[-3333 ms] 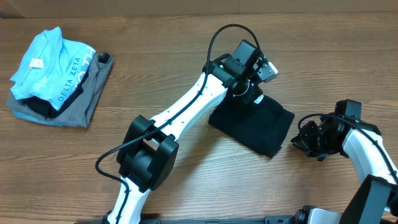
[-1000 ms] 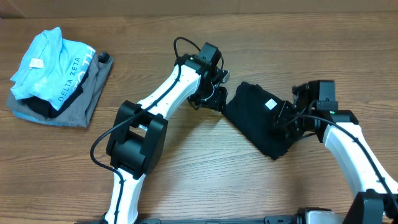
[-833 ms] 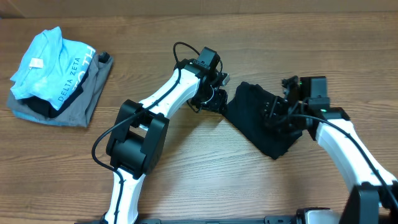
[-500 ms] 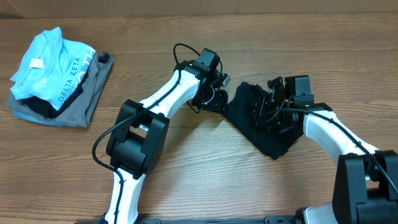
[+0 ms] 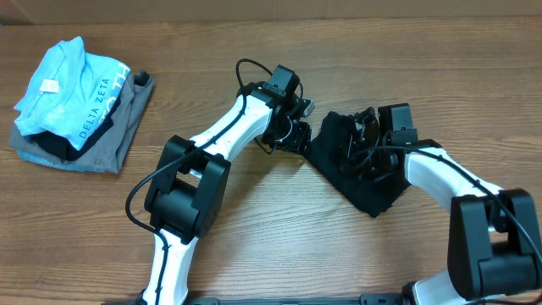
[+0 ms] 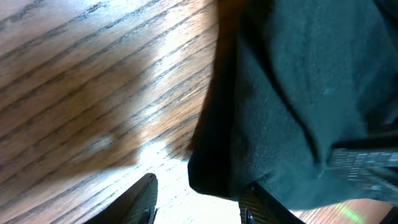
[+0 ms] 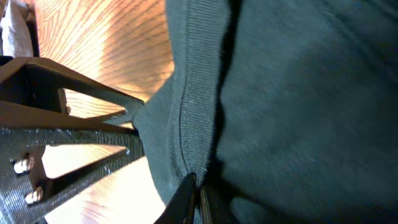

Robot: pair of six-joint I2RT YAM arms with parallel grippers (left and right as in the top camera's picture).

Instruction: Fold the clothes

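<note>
- Black T-shirt (image 5: pixel 370 188): it lies folded into a compact dark bundle on the wooden table (image 5: pixel 279 254), right of centre, between the two grippers. I can read no lettering on the cloth that shows.
- Left gripper (image 6: pixel 198 199): it sits at the bundle's left edge. In my left wrist view the jaws stand partly apart. One finger (image 6: pixel 142 196) is over bare wood, and the other is against the underside of the cloth. A rounded corner of the shirt hangs between them, and nothing is clamped.
- Right gripper (image 7: pixel 198 198): it is down on the upper middle of the bundle. In my right wrist view the fingertips are drawn together, with a stitched, hemmed fold of the black fabric running straight into them, so I read this as a pinch on the shirt.
- Light blue shirt (image 5: pixel 63 85): it is at the far left, well apart from the work, and is lettered "DELTA ZETA" along one side. A small white tag shows on its top.
- Grey garment (image 5: pixel 114 140): it is folded under the blue shirt and sticks out at the lower right of that pile.
</note>
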